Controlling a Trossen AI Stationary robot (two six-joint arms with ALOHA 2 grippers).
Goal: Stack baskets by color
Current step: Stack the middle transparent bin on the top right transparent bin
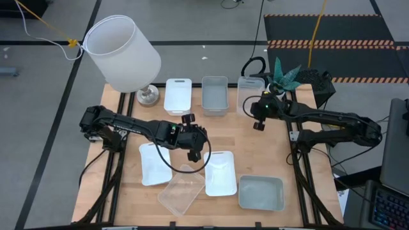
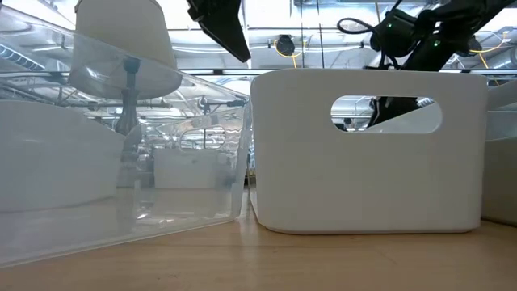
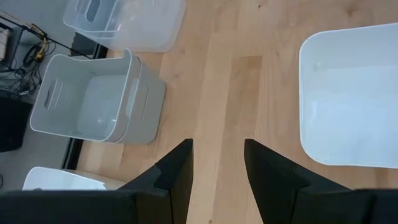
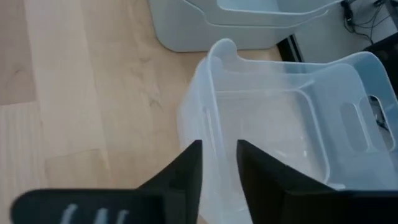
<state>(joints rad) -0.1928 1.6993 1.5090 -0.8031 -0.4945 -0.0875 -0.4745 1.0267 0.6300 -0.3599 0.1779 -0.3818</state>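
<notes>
Clear basket (image 4: 292,118) rim between right pincer (image 4: 219,163) fingers.

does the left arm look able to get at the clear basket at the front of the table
Probably yes. The left end effector hangs open just behind the clear basket, which lies between two white baskets with nothing on top.

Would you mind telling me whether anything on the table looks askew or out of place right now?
Yes: the clear basket at the table's front edge lies rotated at an angle, while the white baskets beside it sit nearly square. The lamp at the back left corner stands upright. Nothing looks spilled or damaged.
</notes>
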